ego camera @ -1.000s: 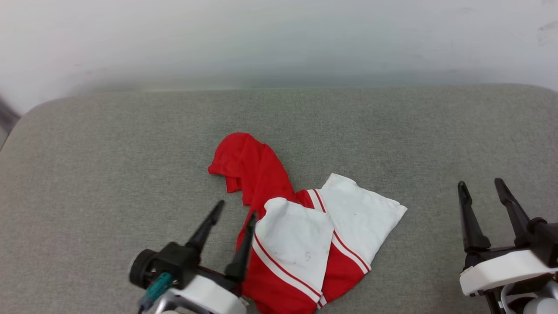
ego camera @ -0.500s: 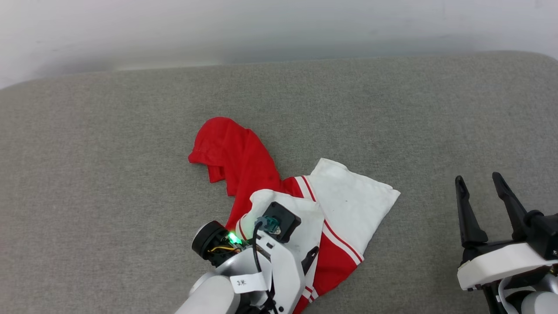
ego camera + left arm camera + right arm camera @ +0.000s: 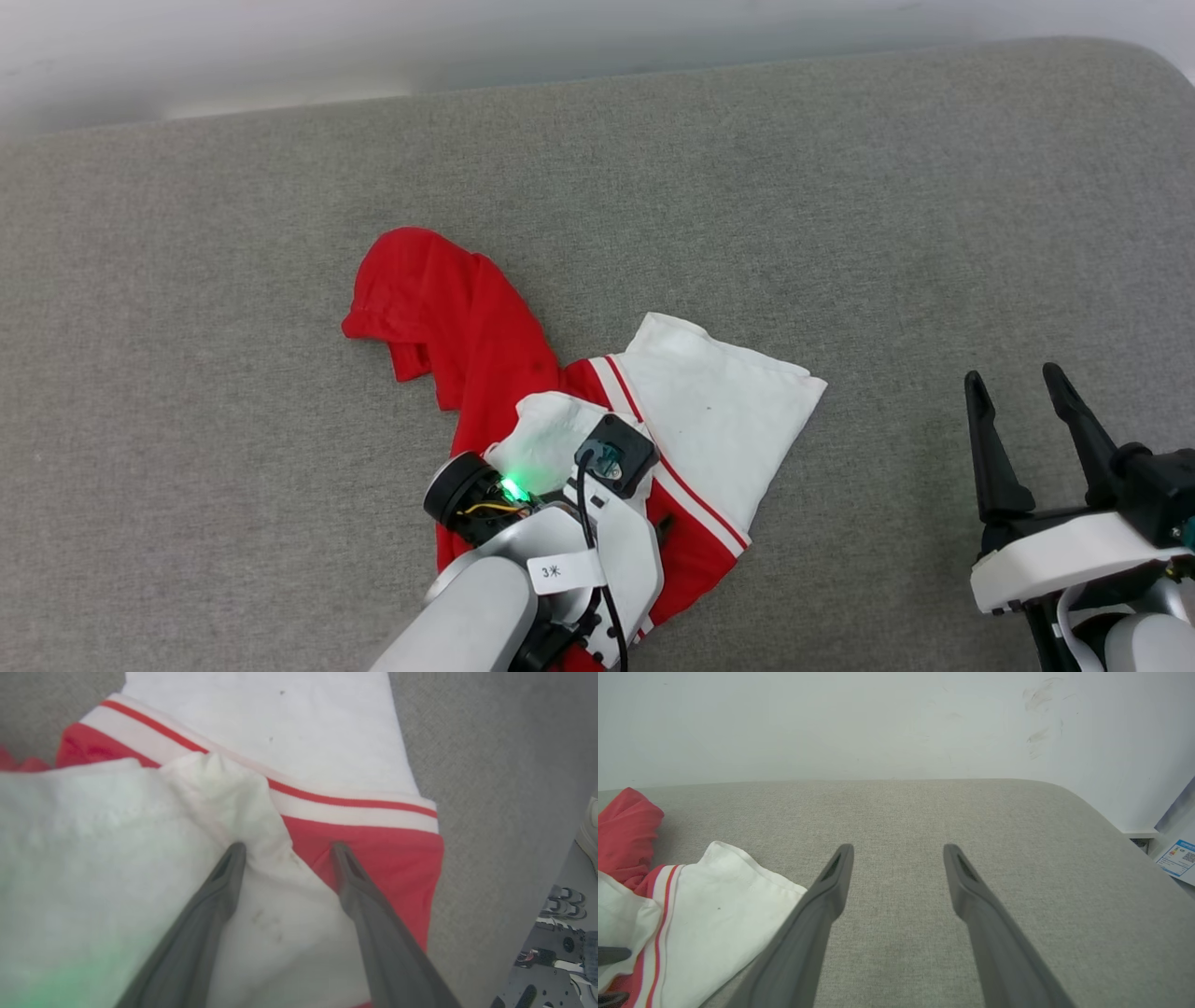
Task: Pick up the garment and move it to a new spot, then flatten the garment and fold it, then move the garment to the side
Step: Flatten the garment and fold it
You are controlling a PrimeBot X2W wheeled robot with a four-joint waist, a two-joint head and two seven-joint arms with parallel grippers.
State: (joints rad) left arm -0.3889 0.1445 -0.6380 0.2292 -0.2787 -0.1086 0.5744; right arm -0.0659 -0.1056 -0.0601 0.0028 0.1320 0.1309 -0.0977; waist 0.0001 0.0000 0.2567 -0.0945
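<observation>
Left gripper (image 3: pixel 287 847) is sitting wide open on the shirt (image 3: pixel 280 728), probably only catching one white layer, so it's risking a lopsided, dragging lift. Right gripper (image 3: pixel 1018 397) is idling open too.

Silvery left forearm (image 3: pixel 476 625) has black cable (image 3: pixel 583 499), green light (image 3: pixel 511 487), white tag (image 3: pixel 560 569); right end effector (image 3: pixel 1015 375) is black-fingered.

Head view: left arm (image 3: pixel 523 597) hides shirt's (image 3: pixel 448 308) 6 o'clock part; cloth there runs off bottom edge. Left wrist view: shirt overruns top and left edges, near cloth blurred, green-tinted at 8 o'clock. Right wrist view: label (image 3: pixel 1178 858) at 3 o'clock cut by edge, print too small to read.
</observation>
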